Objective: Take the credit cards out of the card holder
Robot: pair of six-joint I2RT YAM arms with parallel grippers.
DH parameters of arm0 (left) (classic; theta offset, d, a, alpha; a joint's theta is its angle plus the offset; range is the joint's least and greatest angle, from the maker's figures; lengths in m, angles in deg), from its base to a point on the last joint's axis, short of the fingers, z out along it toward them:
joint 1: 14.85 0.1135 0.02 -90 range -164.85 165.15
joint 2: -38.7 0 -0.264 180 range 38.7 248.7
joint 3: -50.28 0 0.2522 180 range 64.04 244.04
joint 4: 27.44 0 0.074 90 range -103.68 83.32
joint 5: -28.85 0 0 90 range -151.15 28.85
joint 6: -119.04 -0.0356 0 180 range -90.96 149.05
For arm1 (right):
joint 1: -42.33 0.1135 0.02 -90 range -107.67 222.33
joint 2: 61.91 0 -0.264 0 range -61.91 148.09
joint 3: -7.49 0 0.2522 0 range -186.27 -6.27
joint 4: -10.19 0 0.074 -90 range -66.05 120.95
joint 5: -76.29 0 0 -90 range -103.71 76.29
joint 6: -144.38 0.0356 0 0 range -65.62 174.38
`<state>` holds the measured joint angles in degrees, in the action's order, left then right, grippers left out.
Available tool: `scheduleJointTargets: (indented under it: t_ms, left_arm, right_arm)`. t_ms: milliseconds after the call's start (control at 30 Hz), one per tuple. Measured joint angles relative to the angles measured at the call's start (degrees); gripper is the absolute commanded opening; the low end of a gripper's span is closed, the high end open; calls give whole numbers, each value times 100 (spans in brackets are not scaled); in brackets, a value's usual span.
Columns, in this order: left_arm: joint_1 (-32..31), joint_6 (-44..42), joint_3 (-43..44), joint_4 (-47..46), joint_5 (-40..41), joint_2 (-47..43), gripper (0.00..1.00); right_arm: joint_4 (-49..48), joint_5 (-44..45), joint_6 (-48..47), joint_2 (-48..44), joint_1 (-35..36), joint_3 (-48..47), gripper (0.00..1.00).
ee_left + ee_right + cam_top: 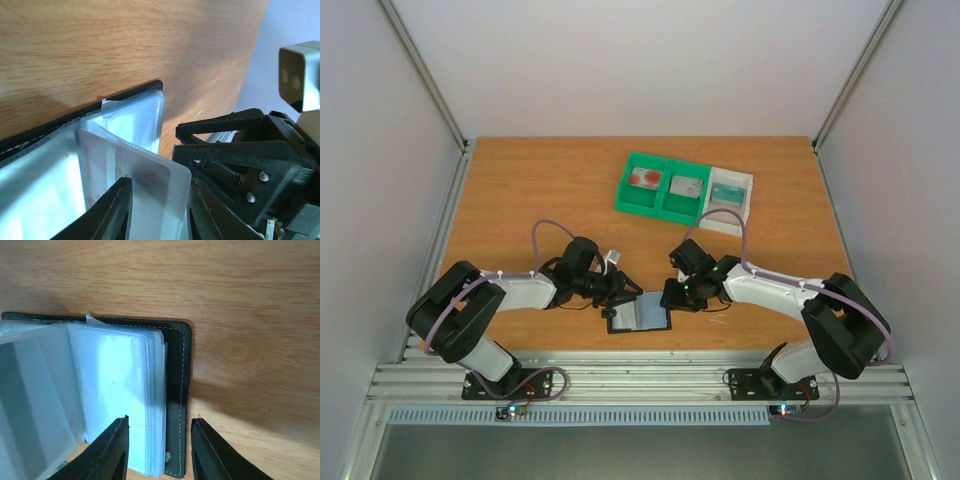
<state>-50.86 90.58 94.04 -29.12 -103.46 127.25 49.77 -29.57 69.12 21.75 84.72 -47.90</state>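
Observation:
The black card holder (640,313) lies open near the table's front edge, its clear pockets up. In the left wrist view a clear pocket page of the card holder (45,135) stands up, one corner free. My left gripper (618,296) is open over that page (160,200); its left finger overlaps the page's face. My right gripper (672,298) is open (160,440) and straddles the card holder's right edge (175,390). Cards lie in the trays: a whitish one with red marks (646,179), a grey one (686,186) and a teal one (726,192).
A green compartment tray (663,205) and a white tray (748,190) stand side by side at the back of the table. The two grippers are close together over the card holder; the right gripper's body (240,165) fills the left wrist view's right side.

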Motion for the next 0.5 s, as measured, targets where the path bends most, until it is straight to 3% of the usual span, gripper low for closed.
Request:
scheduleJointTargets:
  t_ms: [300, 500]
  left_arm:
    - [-111, 83, 50, -98, -39, 105, 41]
    - [-116, 83, 83, -114, -22, 107, 42]
  right_arm:
    - [214, 142, 2, -380, 0, 0, 37]
    - [275, 142, 48, -656, 0, -2, 31]
